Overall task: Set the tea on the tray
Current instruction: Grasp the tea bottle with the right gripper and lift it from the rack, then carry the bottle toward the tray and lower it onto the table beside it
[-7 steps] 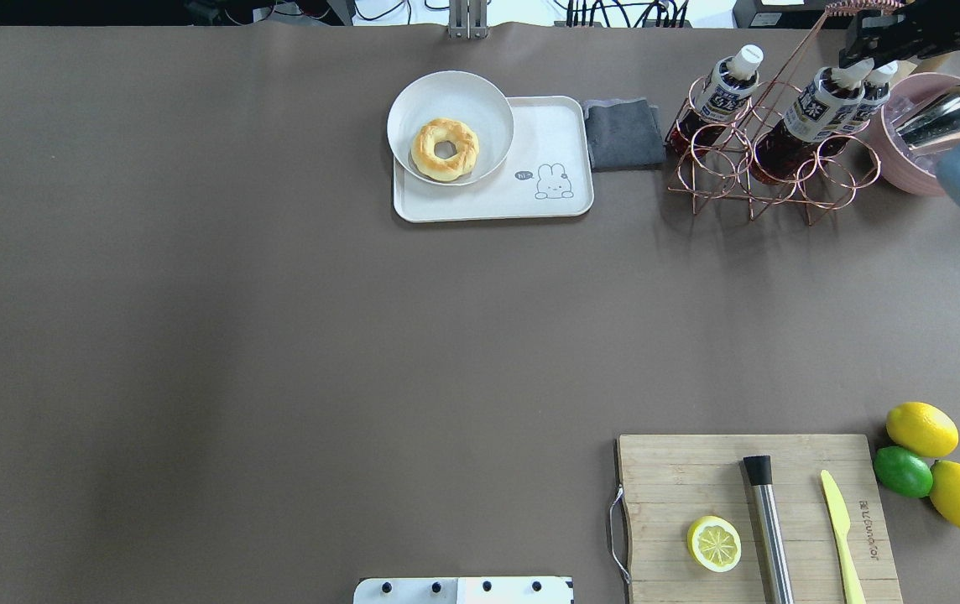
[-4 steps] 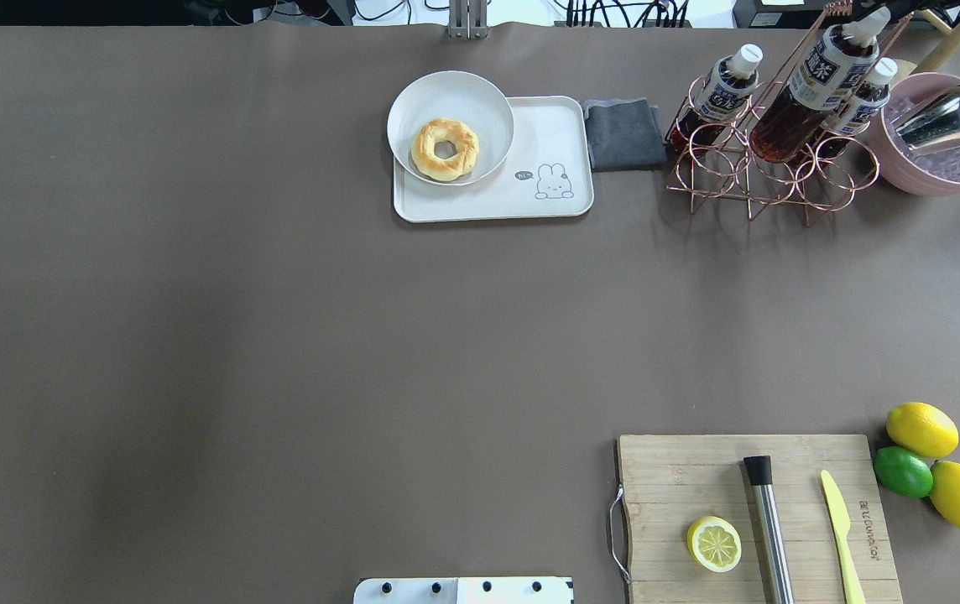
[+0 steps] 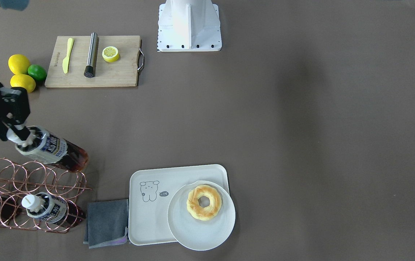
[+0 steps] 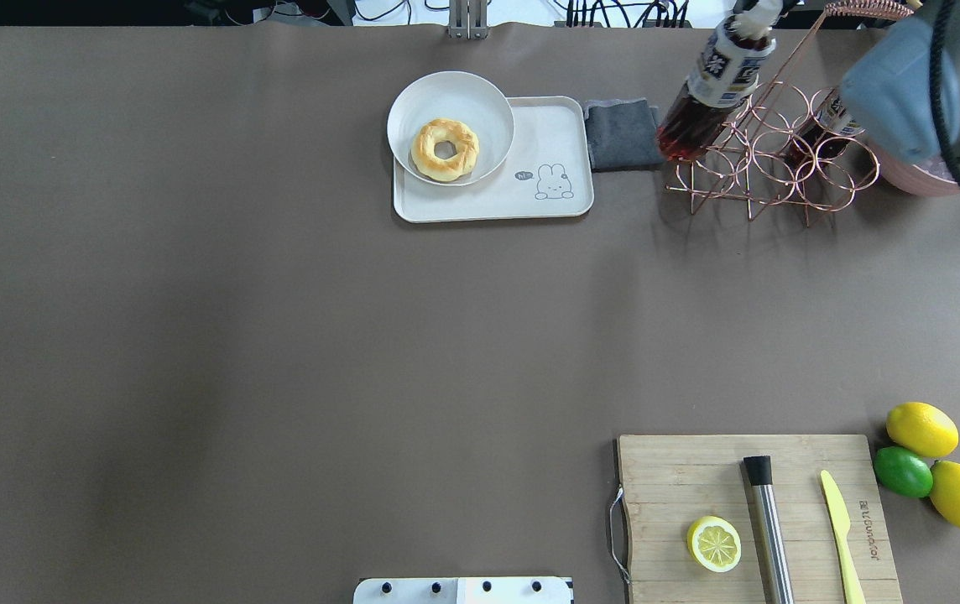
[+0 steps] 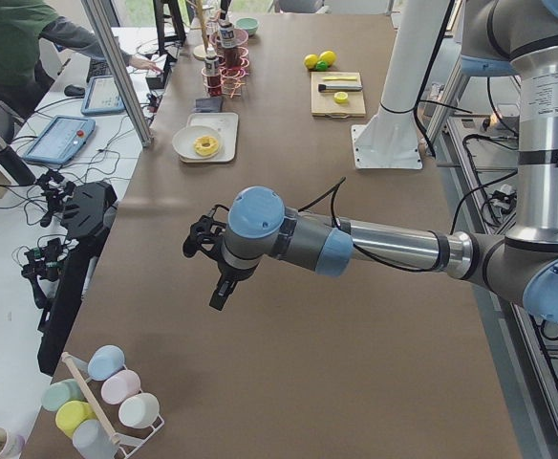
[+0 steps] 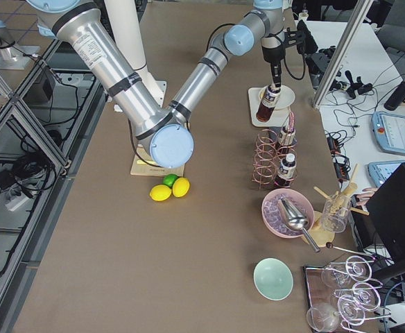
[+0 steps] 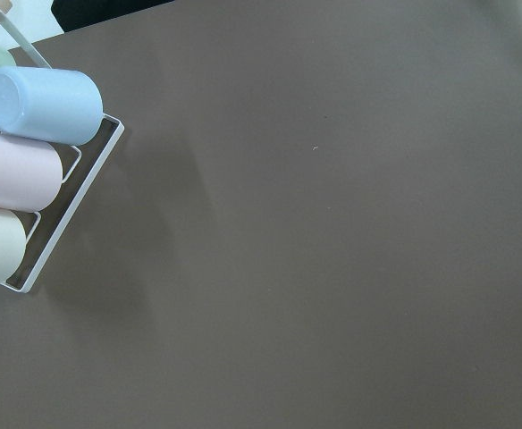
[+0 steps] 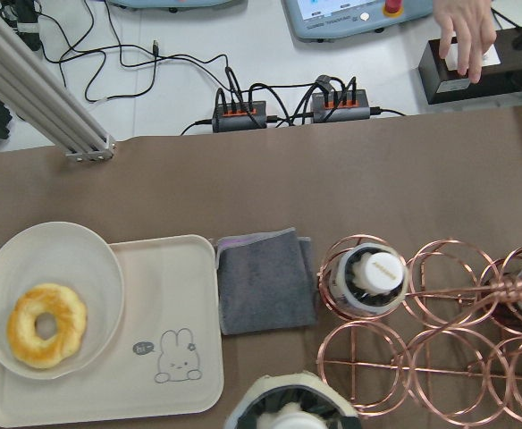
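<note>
Here, the right jaws are clenched around the white cap of a tea bottle point(image 3: 49, 148), which hangs beneath them, lifted clear of the brown counter point(image 3: 265, 108). The bottle sits in none of the rings of the copper wire rack point(image 3: 29, 192); in the front-facing view it shows at the rack's edge nearer the robot. Two more tea bottles point(image 3: 48, 210) stay slotted in the rack.

The off-white tray point(image 3: 149, 217), with its little line-drawn animal, lies on the counter apart from the held bottle. A folded grey cloth point(image 3: 106, 223) lies between tray and rack, just beside the tray. A round white plate point(image 3: 200, 235) overlaps one corner of the tray and carries a golden ring doughnut point(image 3: 204, 202).

The left arm point(image 5: 355, 244) reaches over bare counter at the far end from the tray. Whether the left jaws are released or clenched cannot be told; its wrist camera shows only the counter and a white wire stand of pastel cups point(image 7: 42, 103).

Near the robot's base sit a wooden cutting board point(image 3: 116, 74) and, beside it, two lemons and a lime point(image 3: 37, 71).
</note>
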